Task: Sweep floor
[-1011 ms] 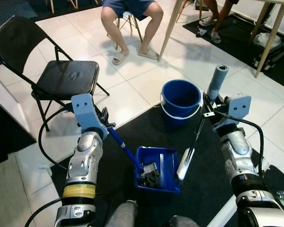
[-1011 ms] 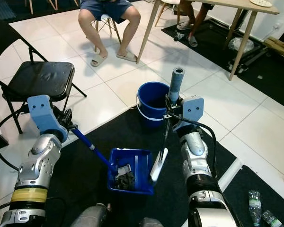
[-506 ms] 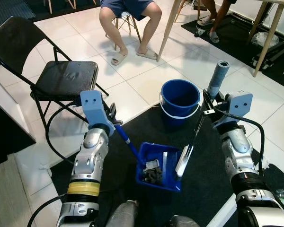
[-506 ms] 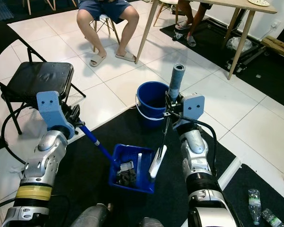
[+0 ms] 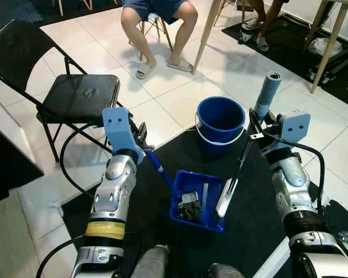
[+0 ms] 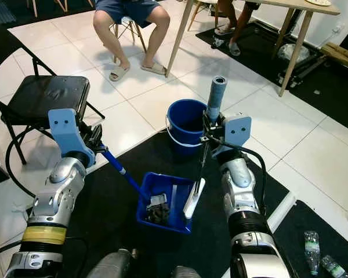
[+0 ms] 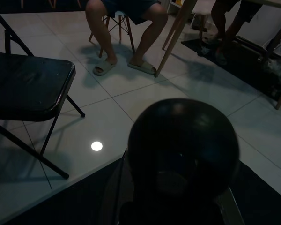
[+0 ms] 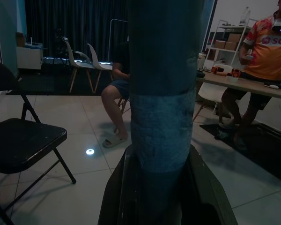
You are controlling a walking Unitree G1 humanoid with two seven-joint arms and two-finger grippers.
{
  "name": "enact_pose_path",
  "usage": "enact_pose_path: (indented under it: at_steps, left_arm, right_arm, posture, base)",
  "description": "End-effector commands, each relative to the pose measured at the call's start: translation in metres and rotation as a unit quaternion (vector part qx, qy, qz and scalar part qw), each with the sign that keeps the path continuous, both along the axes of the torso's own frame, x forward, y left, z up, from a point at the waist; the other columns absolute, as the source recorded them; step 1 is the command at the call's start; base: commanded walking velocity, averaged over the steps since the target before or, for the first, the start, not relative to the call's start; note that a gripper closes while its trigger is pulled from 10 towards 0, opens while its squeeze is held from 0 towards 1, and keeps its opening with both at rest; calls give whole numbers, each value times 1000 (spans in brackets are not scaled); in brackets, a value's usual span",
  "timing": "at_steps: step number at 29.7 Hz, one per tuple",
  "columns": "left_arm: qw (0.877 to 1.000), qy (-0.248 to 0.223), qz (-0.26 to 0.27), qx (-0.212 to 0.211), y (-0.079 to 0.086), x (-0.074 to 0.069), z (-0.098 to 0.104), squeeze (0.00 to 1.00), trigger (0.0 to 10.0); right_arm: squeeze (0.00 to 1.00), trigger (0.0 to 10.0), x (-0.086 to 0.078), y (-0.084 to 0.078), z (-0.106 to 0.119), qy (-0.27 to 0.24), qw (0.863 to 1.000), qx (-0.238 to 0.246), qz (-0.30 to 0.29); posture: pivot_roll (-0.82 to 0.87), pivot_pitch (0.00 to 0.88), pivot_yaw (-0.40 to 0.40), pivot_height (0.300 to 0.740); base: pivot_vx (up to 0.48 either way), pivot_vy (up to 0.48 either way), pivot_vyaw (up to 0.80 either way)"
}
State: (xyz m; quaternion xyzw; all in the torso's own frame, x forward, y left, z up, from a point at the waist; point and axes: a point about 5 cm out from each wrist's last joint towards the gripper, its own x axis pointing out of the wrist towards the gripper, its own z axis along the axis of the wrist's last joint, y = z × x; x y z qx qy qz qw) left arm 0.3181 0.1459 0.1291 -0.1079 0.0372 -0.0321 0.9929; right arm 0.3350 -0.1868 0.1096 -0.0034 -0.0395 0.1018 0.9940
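Left gripper (image 5: 144, 145) fingers clamped on dustpan (image 5: 198, 200) handle; right gripper (image 6: 207, 134) clamped on broom (image 6: 211, 119). Head view: bucket (image 5: 221, 121) centre. Dustpan shifted rightward since earlier.

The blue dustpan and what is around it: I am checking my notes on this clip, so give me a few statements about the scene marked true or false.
1. The blue plastic dustpan holds dark debris. True.
2. The round blue bucket lies tipped on its side. False: it stands upright on the edge of the black mat.
3. The left gripper holds the dustpan's blue handle. True.
4. The right gripper holds a red mop. False: it holds a brush with a grey-blue handle.
5. The black folding chair stands on the black mat. False: it stands on the white tiles.
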Motion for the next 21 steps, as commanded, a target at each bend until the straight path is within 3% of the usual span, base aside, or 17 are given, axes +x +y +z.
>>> enact_pose_path:
  at_steps: [1, 21]
  left_arm:
    - [999, -33, -2, -18, -6, 3, 12, 0, 10000]
    - [999, -29, 1, -17, -6, 4, 10, 0, 10000]
  right_arm:
    - [0, 10000, 1, -2, 7, -15, 1000, -2, -5]
    - [0, 10000, 1, -6, 6, -11, 1000, 2, -8]
  posture:
    - [61, 33, -37, 740]
    - [60, 35, -39, 740]
  base:
    - [420, 0, 0]
    - [398, 0, 0]
